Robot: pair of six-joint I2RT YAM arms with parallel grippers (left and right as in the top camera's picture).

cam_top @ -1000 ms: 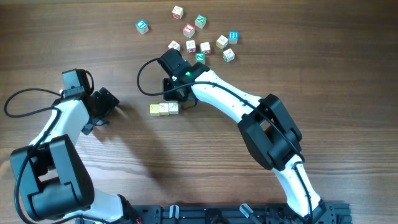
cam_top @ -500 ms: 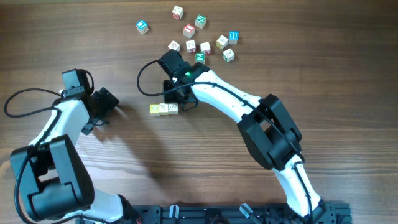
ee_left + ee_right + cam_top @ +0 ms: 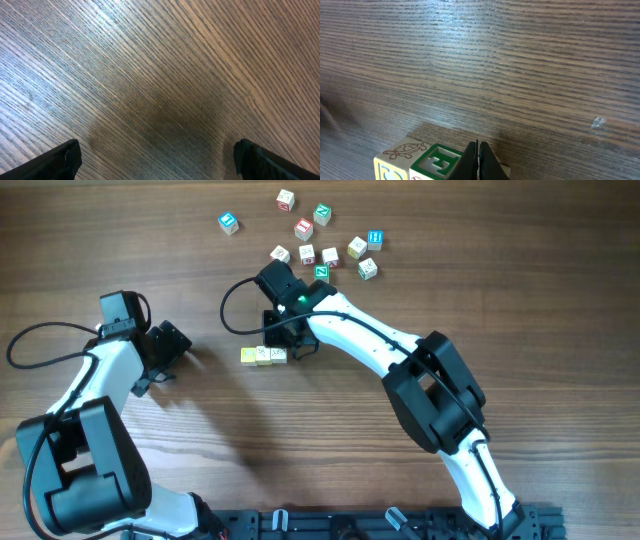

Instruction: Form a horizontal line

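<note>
**Entry: tabletop, line-forming job, part built**

1. Line of cubes (image 3: 263,355): three small wooden cubes, one yellowish and two pale, touching side by side in a level row left of centre on the tabletop (image 3: 520,300). By my judgement it is unfinished.
2. Right end effector (image 3: 477,159): fingers pressed fully together, nothing between them. The tip is down at the right-hand end of the line. I cannot tell whether it touches the end cube or only hangs over it.
3. Left end effector (image 3: 157,160): spread wide, empty, over bare wood well apart from the line.
4. Loose cubes (image 3: 330,256): a scatter at the far edge, blue, red, green and pale faces among them.

**Hazards**
- With the shut tip so close to the end cube, a sideways drift or a careless lift could skew or split the row.
- Reaching into the crowded scatter could knock neighbouring cubes about.
- Cubes this small may well flick out of a pinch that lands off centre.

**Markings**
- Green-framed cube (image 3: 437,161): a green letter "E".
- Cube touching it (image 3: 400,152): an outline drawing of a turtle.
- Letters on the loose cubes: mostly too small to read. No brand names seen.
</note>
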